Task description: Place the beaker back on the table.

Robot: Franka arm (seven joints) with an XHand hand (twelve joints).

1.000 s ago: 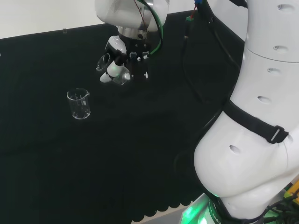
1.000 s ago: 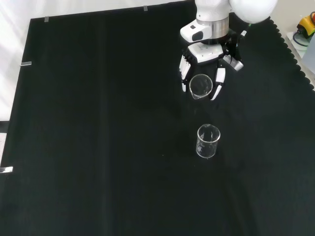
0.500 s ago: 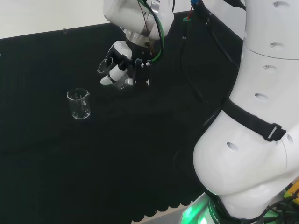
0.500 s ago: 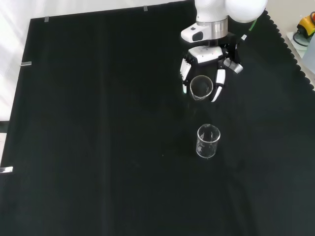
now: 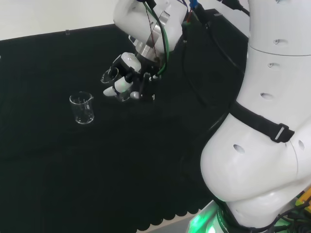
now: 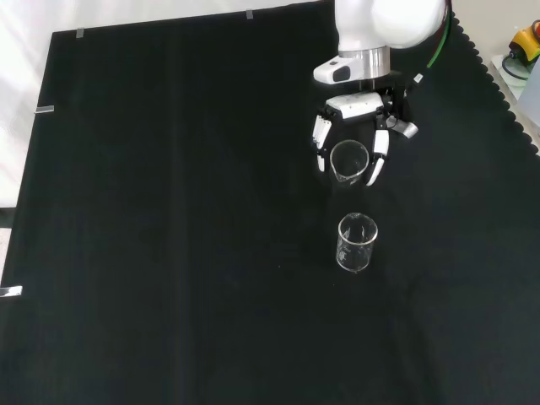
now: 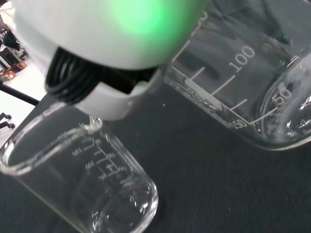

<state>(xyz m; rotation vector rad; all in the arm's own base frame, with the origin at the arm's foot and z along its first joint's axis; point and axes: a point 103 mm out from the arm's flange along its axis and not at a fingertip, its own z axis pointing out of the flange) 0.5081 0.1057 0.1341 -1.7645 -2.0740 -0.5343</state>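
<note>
My hand (image 5: 127,73) is shut on a clear glass beaker (image 5: 111,76), fingers on either side of its wall. In the front view the hand (image 6: 361,105) hangs from the top and the held beaker (image 6: 348,162) sits between the white fingertips (image 6: 377,159), well above the black cloth and tilted. It does not touch the cloth. A second clear beaker (image 6: 357,243) stands upright on the cloth just below it; in the head view this second beaker (image 5: 82,109) stands left of the hand. The wrist view has the held beaker (image 7: 233,73) with white graduation marks, the second beaker (image 7: 92,179) beside it.
The arm's big white links (image 5: 262,121) take up the head view's right side, with cables (image 5: 194,58) running behind the hand. The cloth's scalloped edge (image 6: 506,93) runs down the front view's right, with a yellow and red object (image 6: 527,42) beyond it.
The hand has turned and dropped a little toward the cloth. The held beaker is still tilted and has moved slightly nearer the standing beaker, which has not moved.
</note>
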